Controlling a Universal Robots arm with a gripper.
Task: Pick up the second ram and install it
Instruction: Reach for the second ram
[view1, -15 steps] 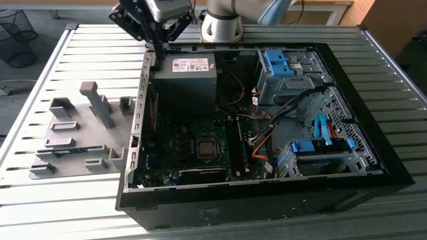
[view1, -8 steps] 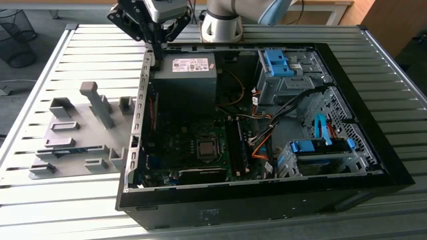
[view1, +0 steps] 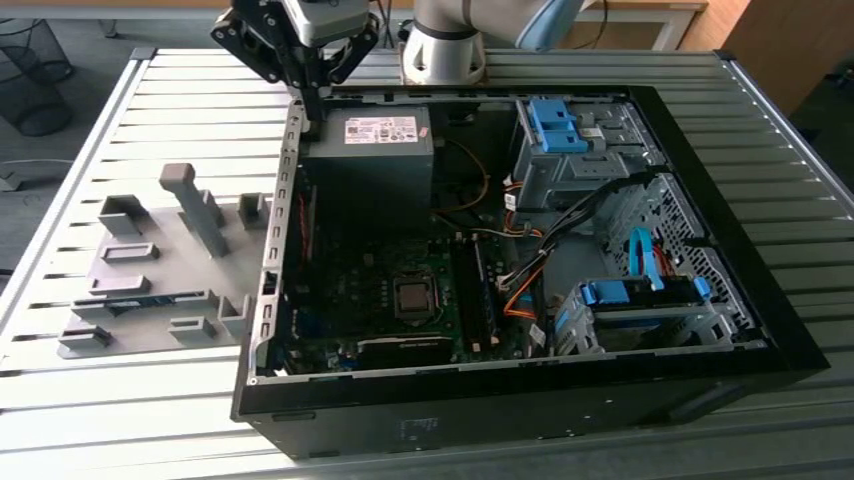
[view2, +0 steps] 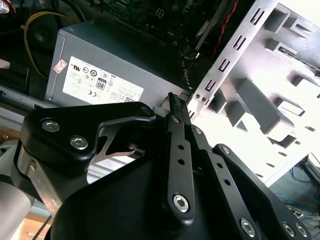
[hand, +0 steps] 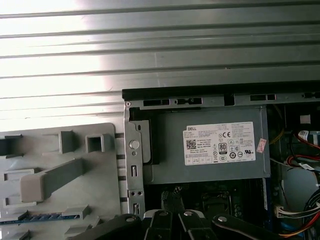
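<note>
We see a ribbed metal surface (view1: 134, 400) built of long grey slats. Two things rest directly on it. An open black computer case (view1: 787, 340) sits toward the exterior view's right. A flat grey fixture plate (view1: 167, 255) with upright blocks lies just beside it on the left.

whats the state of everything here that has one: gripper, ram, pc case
gripper: shut, holding nothing, near the power supply
second ram: lying in the grey fixture beside the case, not picked up
computer case: open, lying on its side, insides facing up
</note>
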